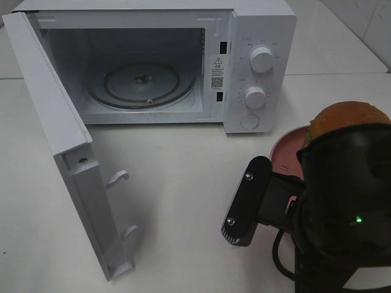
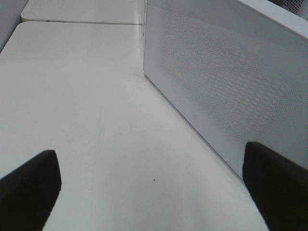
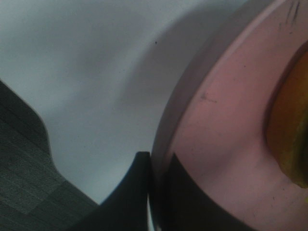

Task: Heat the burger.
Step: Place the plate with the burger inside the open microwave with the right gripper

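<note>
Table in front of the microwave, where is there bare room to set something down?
Bare table lies between the open door, the microwave front and the pink plate. The glass turntable inside is bare too. The right side is crowded: the burger sits on the plate, with the right arm over them.

A white microwave [image 1: 256,36] stands on the table [image 1: 177,183] well beyond the right claw [image 3: 153,187], its door [image 1: 55,134] swung wide open (glass turntable [image 1: 142,85] showing inside, two knobs [image 1: 263,60] on its front), while the pink plate [image 3: 216,134] has its rim right in that claw.
</note>
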Available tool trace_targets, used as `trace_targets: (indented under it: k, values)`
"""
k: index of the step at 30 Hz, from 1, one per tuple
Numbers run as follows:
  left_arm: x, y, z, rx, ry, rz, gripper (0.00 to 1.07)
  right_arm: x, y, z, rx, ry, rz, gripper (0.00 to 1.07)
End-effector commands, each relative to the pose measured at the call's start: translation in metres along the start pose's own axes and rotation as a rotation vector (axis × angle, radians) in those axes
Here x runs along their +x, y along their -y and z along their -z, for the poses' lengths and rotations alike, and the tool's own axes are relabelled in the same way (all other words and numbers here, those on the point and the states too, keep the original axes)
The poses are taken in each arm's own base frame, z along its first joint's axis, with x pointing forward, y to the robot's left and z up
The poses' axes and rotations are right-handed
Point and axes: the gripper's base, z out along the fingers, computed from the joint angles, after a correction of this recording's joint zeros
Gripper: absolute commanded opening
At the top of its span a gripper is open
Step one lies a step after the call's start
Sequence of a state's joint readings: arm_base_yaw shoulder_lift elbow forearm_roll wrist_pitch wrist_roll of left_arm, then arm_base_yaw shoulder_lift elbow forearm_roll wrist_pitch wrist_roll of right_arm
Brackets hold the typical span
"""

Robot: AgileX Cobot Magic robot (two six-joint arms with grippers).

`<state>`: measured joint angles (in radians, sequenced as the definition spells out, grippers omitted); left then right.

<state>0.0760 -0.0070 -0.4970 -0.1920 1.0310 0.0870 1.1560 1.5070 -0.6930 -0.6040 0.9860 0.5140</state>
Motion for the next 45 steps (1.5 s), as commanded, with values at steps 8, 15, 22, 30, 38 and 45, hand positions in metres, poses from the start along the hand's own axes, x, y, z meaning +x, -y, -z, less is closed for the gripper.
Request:
trace_targets:
  k: [8,15,22,30,38,45]
  values:
    - [0.001,0.000,0.003,-0.002,0.027,-0.006,0.98,-0.002,-0.002,0.009,0.093,0.057,0.216,0.00]
    - [0.001,0.000,0.003,-0.002,0.027,-0.006,0.98,-0.010,-0.003,0.013,0.075,0.181,0.347,0.00]
    - [0.001,0.000,0.003,-0.002,0.027,-0.006,0.98,-0.015,-0.002,0.015,0.107,0.238,0.453,0.00]
    - [0.001,0.000,0.003,-0.002,0.027,-0.006,0.98,-0.020,-0.004,0.016,0.120,0.292,0.581,0.00]
    - [0.001,0.000,0.003,-0.002,0.027,-0.006,0.98,-0.021,-0.004,0.016,0.121,0.305,0.595,0.00]
    - [0.001,0.000,0.003,-0.002,0.027,-0.006,0.98,-0.027,0.003,0.013,0.116,0.363,0.701,0.00]
